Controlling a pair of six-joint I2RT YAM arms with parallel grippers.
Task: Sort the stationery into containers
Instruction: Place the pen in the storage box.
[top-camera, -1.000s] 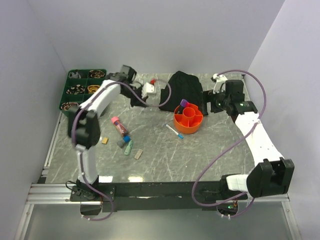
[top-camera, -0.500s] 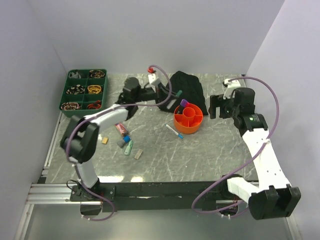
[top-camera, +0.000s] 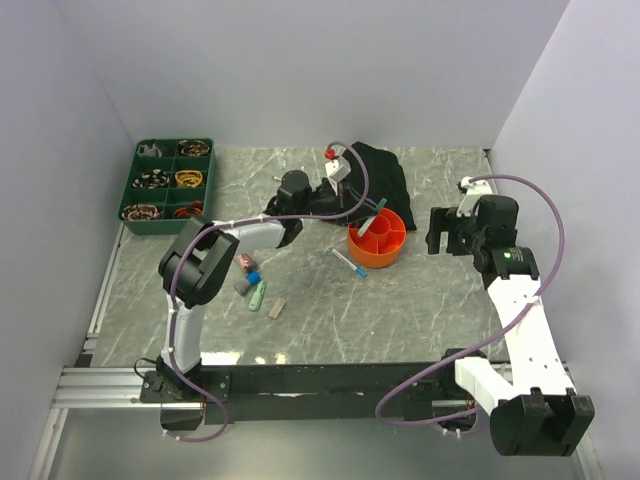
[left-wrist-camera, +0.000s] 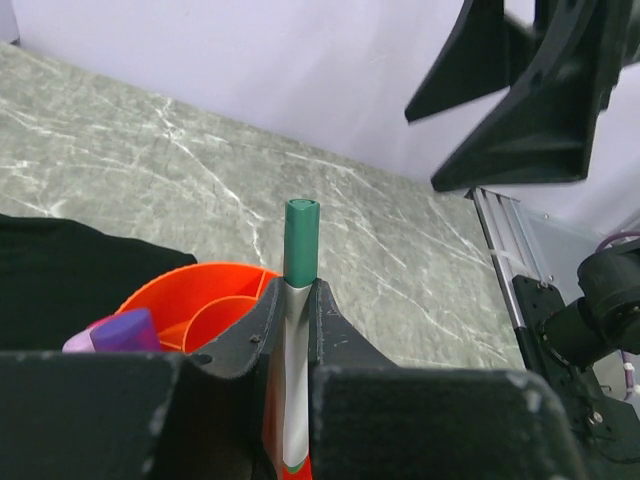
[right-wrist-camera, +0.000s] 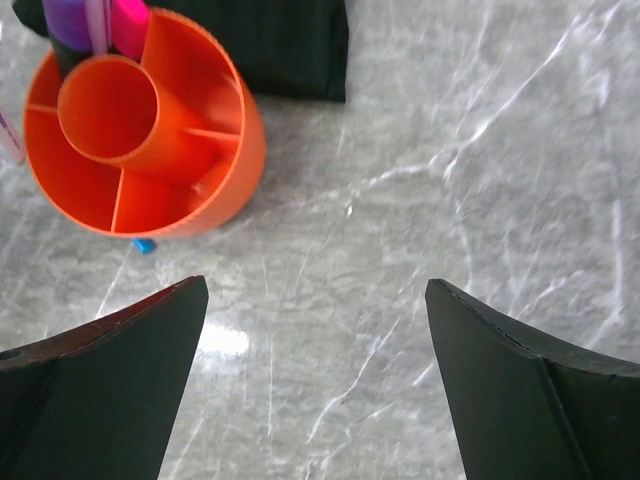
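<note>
A thin white pen with a green cap (top-camera: 379, 211) (left-wrist-camera: 297, 300) is pinched between the left jaws, which are nearly shut around its barrel. The pen hangs over the far rim of the round orange tub (top-camera: 372, 257) (left-wrist-camera: 215, 272) (right-wrist-camera: 235, 150). A purple marker (left-wrist-camera: 120, 330) (right-wrist-camera: 65, 20) and a pink marker (right-wrist-camera: 125, 25) stand in one of the tub's outer compartments, on its far side.

Just in front of the tub, a blue-capped pen (top-camera: 348, 263) lies on the counter (top-camera: 400, 310). Farther left, a few markers (top-camera: 247, 270) and a tan eraser (top-camera: 277, 309) lie loose.

The right jaws stand wide apart and hold nothing, hovering over bare counter to the right of the tub.

A black fabric heap (top-camera: 378, 170) lies behind the tub. The dark green tray (top-camera: 171, 180) sits in the far left corner, with coiled rubber bands (top-camera: 188, 178) in its compartments.
</note>
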